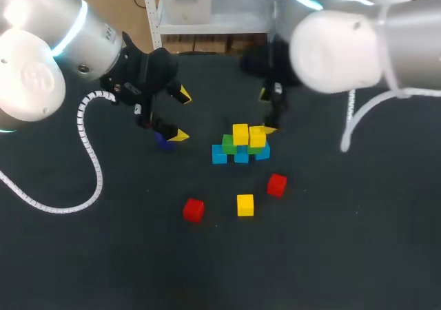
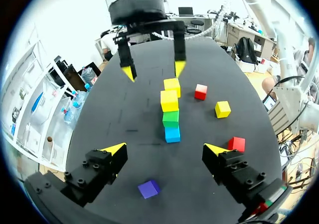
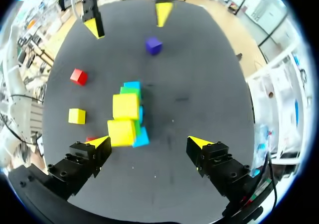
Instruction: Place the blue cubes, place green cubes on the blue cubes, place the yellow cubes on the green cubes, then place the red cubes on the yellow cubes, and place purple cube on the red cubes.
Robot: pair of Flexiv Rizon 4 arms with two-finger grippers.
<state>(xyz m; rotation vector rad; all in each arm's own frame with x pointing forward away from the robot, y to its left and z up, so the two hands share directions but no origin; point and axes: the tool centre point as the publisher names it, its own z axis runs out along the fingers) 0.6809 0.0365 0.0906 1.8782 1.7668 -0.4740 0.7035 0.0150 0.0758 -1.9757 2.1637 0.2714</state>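
Since two yellow cubes (image 1: 240, 133) top the stack and a third yellow cube (image 1: 245, 204) lies loose at its 6 o'clock, the yellow layer looks unfinished; adjusting the stack's right yellow cube comes next. Visible: three blue cubes (image 1: 241, 156), two green cubes (image 1: 228, 144), two red cubes (image 1: 277, 184), and one purple cube (image 1: 164, 142) at 9 o'clock beneath the left gripper (image 1: 182, 116). It and the right gripper (image 3: 149, 143) gape wide, empty.

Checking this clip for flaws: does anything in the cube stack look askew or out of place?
Slightly: the right-end blue cube looks turned, out of line with the other blue cubes. Nothing toppled or damaged.
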